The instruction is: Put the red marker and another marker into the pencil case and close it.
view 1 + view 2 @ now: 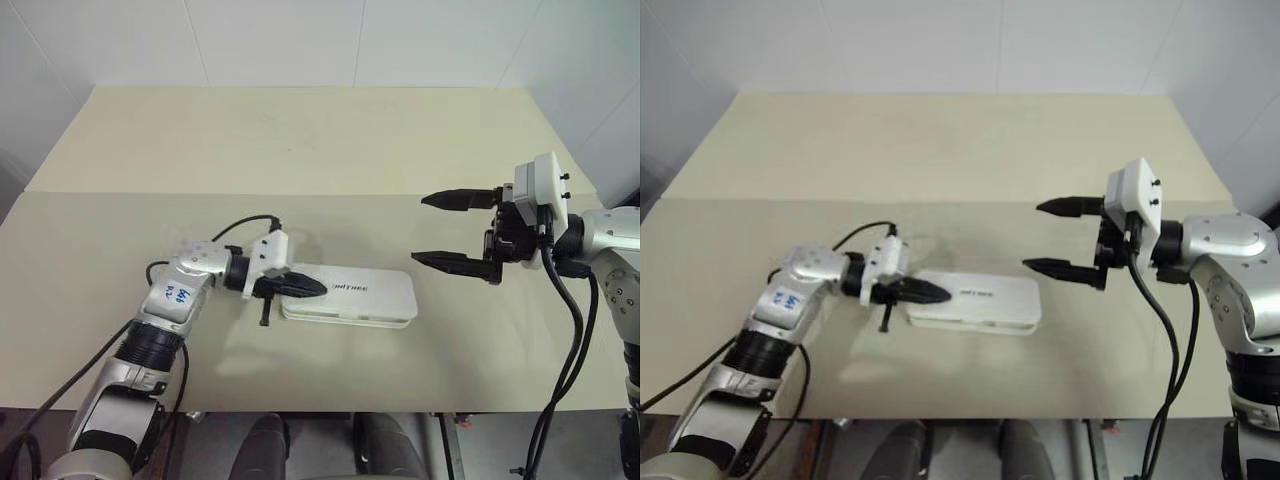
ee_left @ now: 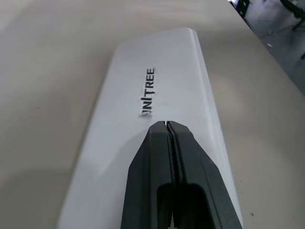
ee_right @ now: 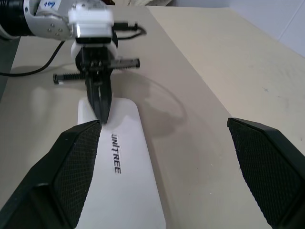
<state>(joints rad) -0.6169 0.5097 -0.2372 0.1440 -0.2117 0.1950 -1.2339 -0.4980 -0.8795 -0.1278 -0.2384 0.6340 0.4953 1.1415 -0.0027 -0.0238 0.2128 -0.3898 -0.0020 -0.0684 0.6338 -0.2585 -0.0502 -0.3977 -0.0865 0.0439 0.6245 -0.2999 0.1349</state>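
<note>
The white pencil case [image 1: 365, 296] lies flat near the table's front middle, its lid down and dark lettering on top. The red marker and the other marker are out of view. My left gripper [image 1: 318, 288] is shut, with nothing between its fingers. Its tips are over the case's left end, close to the lettering [image 2: 147, 93]; I cannot tell whether they touch the lid. My right gripper [image 1: 420, 229] hangs open above the table, just right of the case, pointing left toward it. In the right wrist view the case [image 3: 125, 177] lies below its wide-apart fingers [image 3: 78, 157].
The beige table [image 1: 300, 140] stretches bare behind the case to the white wall. Black cables [image 1: 565, 340] hang from the right arm past the table's front right edge. Another cable loops behind the left wrist [image 1: 245, 225].
</note>
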